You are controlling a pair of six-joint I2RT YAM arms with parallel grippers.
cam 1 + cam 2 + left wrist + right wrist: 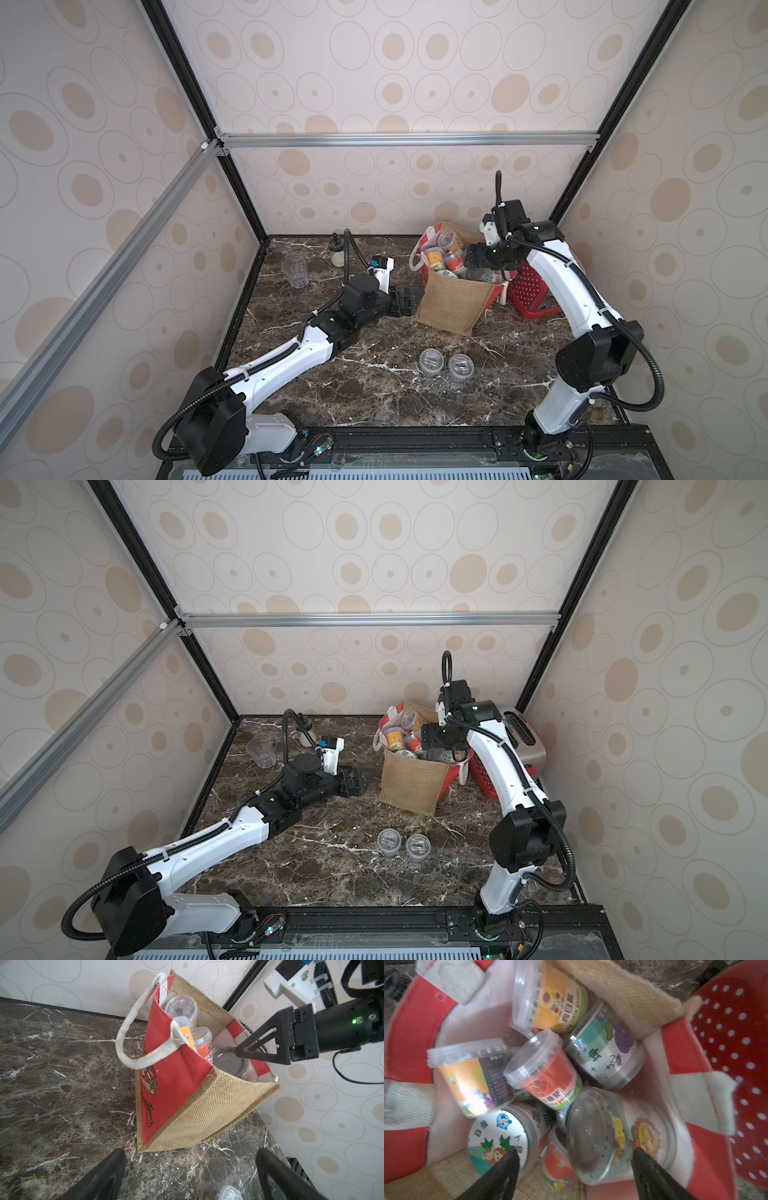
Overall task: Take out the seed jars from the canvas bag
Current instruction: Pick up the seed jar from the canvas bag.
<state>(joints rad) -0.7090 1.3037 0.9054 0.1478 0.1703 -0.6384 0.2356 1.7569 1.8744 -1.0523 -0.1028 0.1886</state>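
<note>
Jaws of the right gripper (575,1167) stand wide apart with nothing between the pads. They hang inside the mouth of the canvas bag (453,305), straddling a clear-lidded seed jar (591,1138). One fingertip (510,1159) sits over the neighbouring carrot-lid jar (498,1136). Judged: shift toward the clear-lidded one before closing, or two jars get pinched. That jar lies tipped, lid turned up toward the wrist and base toward the bag's lined wall. Its long axis runs lid to base, slanted rather than upright. Best grip looks to be across the round wall below the lid rim, jaws square to that axis. Plastic looks smooth, so close gently and lift straight up through the mouth, clear of the rope handles (124,1043). Tomato-label jar (542,1072) lies just beside it and may roll. Bag stands upright toward the back of the marble table (374,395), mouth up, crowded with jars. Left gripper (191,1178) is open and empty, raised by the bag's jute end, well placed to steady it. A short jar (431,362) and a second short jar (461,367) already stand out on the marble.
</note>
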